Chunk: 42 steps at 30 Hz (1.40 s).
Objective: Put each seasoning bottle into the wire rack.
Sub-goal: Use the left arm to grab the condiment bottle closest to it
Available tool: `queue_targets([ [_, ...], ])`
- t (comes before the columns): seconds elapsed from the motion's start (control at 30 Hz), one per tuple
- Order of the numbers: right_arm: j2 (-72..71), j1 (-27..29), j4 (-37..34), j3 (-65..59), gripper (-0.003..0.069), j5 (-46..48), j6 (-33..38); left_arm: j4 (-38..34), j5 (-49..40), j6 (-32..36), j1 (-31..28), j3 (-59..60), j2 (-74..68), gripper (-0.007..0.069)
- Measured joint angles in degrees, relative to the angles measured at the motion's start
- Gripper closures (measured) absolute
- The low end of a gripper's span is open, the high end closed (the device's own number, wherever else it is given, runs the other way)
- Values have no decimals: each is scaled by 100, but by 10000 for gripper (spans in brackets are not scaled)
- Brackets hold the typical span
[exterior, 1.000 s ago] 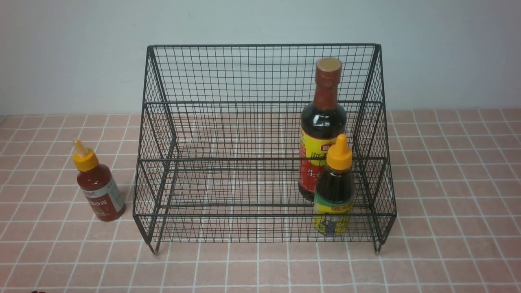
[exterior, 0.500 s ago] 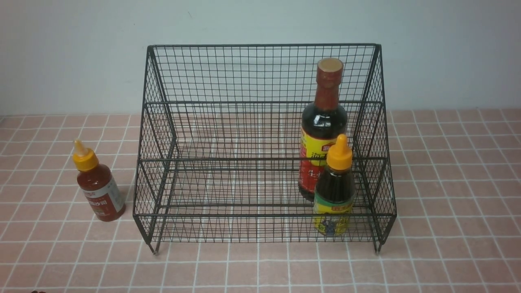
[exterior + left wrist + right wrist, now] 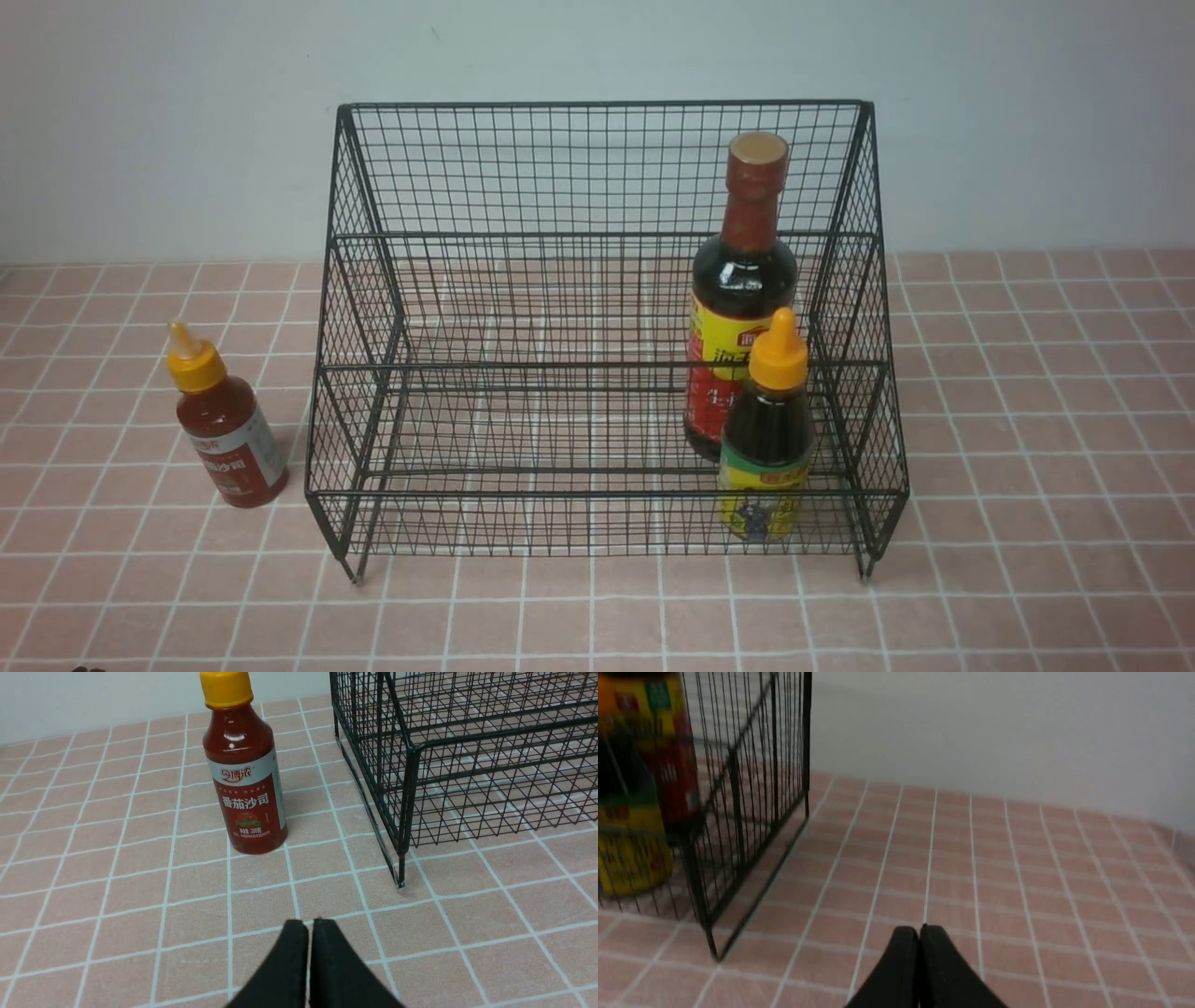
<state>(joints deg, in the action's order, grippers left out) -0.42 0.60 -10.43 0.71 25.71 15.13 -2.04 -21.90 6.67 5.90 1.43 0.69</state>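
Observation:
The black wire rack [image 3: 597, 168] stands in the middle of the tiled table. Inside it at the right stand the tall dark soy-sauce bottle [image 3: 742, 280] on the upper step and the small dark bottle with an orange cap [image 3: 767, 439] on the lower step. The red-sauce bottle with a yellow cap [image 3: 229, 429] stands on the table just left of the rack. In the left wrist view my left gripper [image 3: 309, 924] is shut and empty, short of the red-sauce bottle [image 3: 245, 774] and the rack's corner [image 3: 406, 788]. My right gripper [image 3: 919, 929] is shut and empty beside the rack's right side [image 3: 752, 779].
A pale wall [image 3: 140, 112] runs close behind the rack. The pink tiled table [image 3: 1027, 420] spreads to both sides of the rack and in front of it. Neither arm shows in the front view.

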Motion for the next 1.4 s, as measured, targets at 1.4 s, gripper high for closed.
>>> queue_targets([
  [1.4,-25,60,-39,-169,673,-317,-511,5,-5,0,0,0,0,631],
])
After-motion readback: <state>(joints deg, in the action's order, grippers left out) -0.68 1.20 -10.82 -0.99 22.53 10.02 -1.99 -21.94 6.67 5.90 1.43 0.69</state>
